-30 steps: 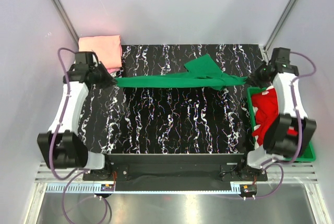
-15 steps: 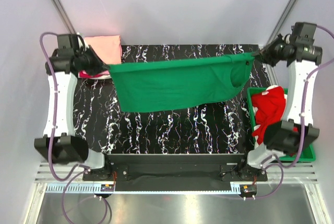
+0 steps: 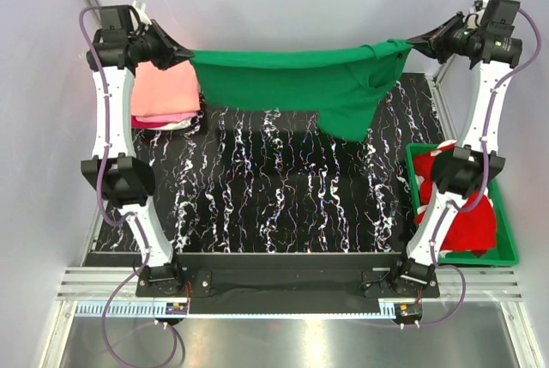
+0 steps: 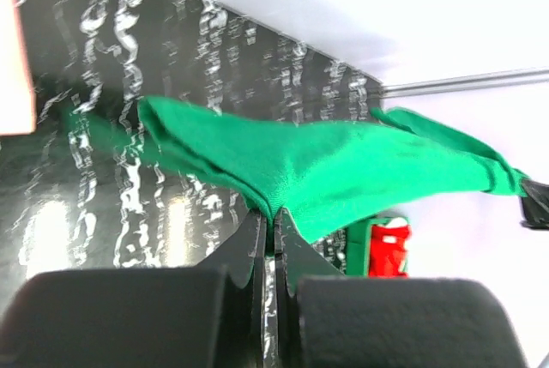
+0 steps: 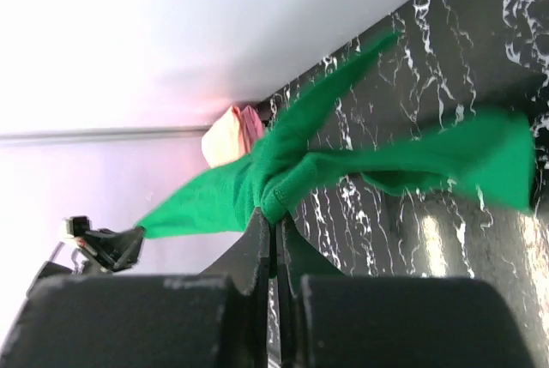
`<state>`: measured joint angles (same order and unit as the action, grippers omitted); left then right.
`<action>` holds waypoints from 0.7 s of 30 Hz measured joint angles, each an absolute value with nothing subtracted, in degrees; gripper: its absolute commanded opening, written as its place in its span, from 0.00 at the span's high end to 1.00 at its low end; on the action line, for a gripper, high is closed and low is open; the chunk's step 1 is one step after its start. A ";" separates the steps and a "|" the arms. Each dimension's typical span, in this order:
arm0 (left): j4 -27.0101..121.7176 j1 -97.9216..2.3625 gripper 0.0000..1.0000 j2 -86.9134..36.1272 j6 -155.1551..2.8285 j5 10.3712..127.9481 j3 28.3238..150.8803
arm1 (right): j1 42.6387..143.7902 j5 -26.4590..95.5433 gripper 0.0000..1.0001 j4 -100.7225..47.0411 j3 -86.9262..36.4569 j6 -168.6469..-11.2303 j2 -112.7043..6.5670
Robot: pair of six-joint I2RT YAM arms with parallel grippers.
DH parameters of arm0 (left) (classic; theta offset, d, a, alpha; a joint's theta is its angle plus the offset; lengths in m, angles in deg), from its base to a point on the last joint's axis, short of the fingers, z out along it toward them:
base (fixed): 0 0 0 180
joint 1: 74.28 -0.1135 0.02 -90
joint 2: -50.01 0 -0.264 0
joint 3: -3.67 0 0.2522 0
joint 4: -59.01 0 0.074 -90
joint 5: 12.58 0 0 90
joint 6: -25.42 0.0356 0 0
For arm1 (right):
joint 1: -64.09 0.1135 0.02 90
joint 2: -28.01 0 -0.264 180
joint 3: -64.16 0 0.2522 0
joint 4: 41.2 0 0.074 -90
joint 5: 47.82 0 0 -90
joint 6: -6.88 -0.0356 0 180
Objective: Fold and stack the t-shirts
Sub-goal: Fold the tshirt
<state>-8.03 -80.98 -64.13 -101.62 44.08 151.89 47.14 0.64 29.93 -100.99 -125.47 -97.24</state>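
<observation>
The left gripper [image 3: 182,52] is pinched shut on one end of the green t-shirt [image 3: 292,83], and the right gripper [image 3: 413,42] is clamped on the other end. The cloth is stretched in the air between them at the twelve o'clock edge of the table [image 3: 274,201], draping toward six o'clock. A folded stack [image 3: 163,93], salmon-peach on top, is seen at ten o'clock. A red t-shirt [image 3: 470,229] lies in the green bin [image 3: 480,258] at four o'clock. The task is judged partly done, with the green shirt not yet folded.
</observation>
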 measured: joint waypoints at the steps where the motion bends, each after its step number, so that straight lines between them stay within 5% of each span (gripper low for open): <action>1: -7.28 -81.07 1.00 -63.30 -101.99 43.38 151.65 | 47.09 0.27 1.00 27.87 -97.65 -125.47 -94.99; 12: 4.89 -81.94 0.93 -35.24 -95.98 40.67 103.08 | 44.65 4.82 0.96 15.44 -41.41 -121.73 -65.24; 13: 6.03 -82.01 0.86 -34.04 -95.04 41.04 97.42 | 44.49 5.85 0.85 14.47 -37.56 -121.38 -64.80; 14: 6.16 -82.01 0.80 -33.49 -94.17 41.74 92.06 | 44.27 7.33 0.58 13.99 -32.97 -121.30 -64.67; 15: 5.81 -82.03 0.68 -33.36 -93.40 42.70 87.08 | 44.10 8.93 0.48 13.73 -28.34 -121.30 -64.89; 16: 5.55 -82.07 0.40 -33.47 -92.66 44.06 82.32 | 43.92 10.39 0.37 13.56 -23.88 -120.77 -65.24; 18: 3.97 -82.31 0.23 -33.47 -91.74 46.81 74.82 | 43.57 13.19 0.27 14.87 -17.65 -119.90 -66.88; 21: 1.74 -82.92 0.14 -33.36 -91.46 49.15 67.26 | 42.92 16.64 0.25 16.62 -14.70 -118.96 -68.72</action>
<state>1.74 -82.92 -33.36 -91.46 49.15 67.26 42.92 16.64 16.62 -14.70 -118.96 -68.72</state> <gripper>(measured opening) 0.814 0.734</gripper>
